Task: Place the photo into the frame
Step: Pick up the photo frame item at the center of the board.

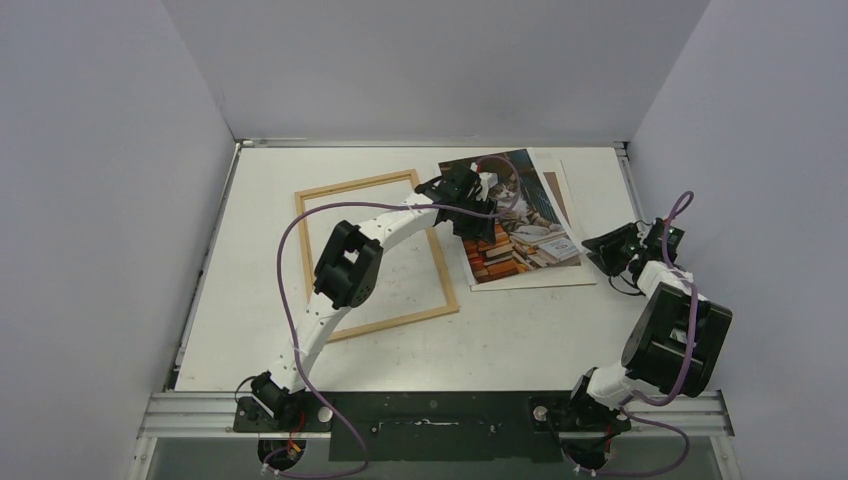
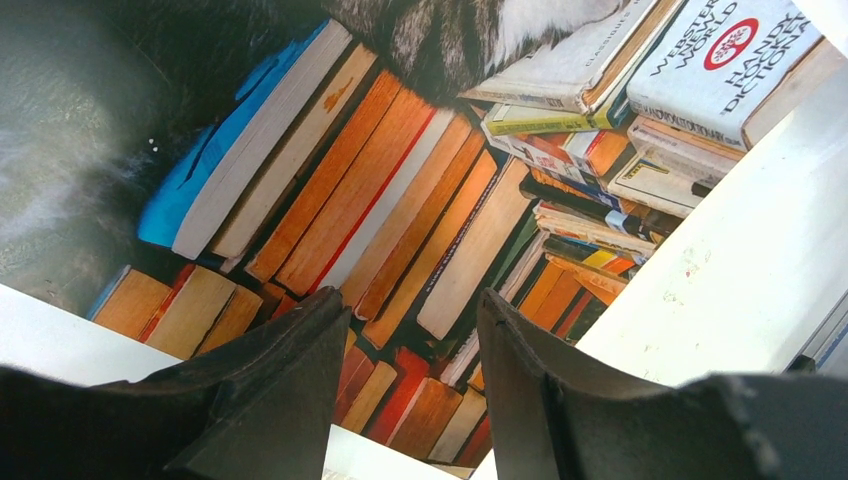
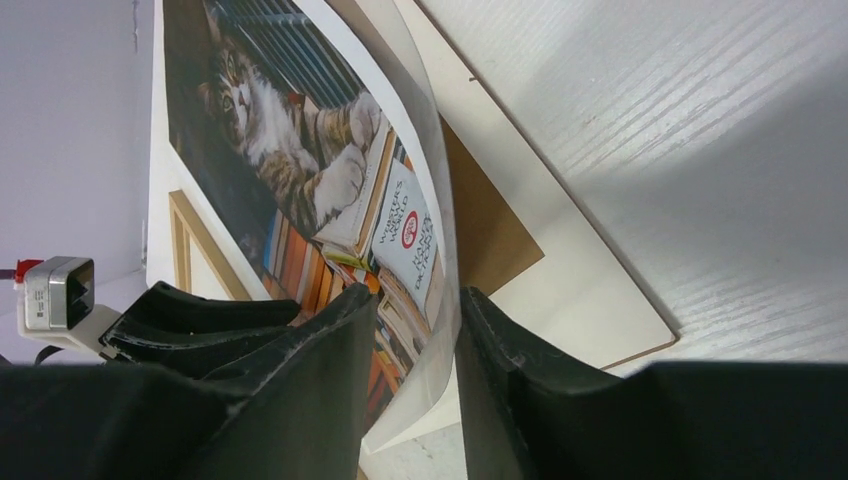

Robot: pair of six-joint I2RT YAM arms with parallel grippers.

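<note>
While the left pincer (image 2: 410,300) hangs open over the photo (image 1: 530,245), the right pincer (image 3: 418,295), open astride its curled edge, could crease it closing.

- The frame (image 1: 355,182) is lying flat on the table (image 1: 520,330), left of centre.
- The photo (image 1: 530,245) is lying just right of the frame.
- The backing board (image 1: 553,175) is lying under the photo, showing in front of it and to its right.
- The left gripper (image 1: 468,212) is hanging over the photo's left part.
- The right gripper (image 1: 600,250) is straddling the photo's right edge.
</note>
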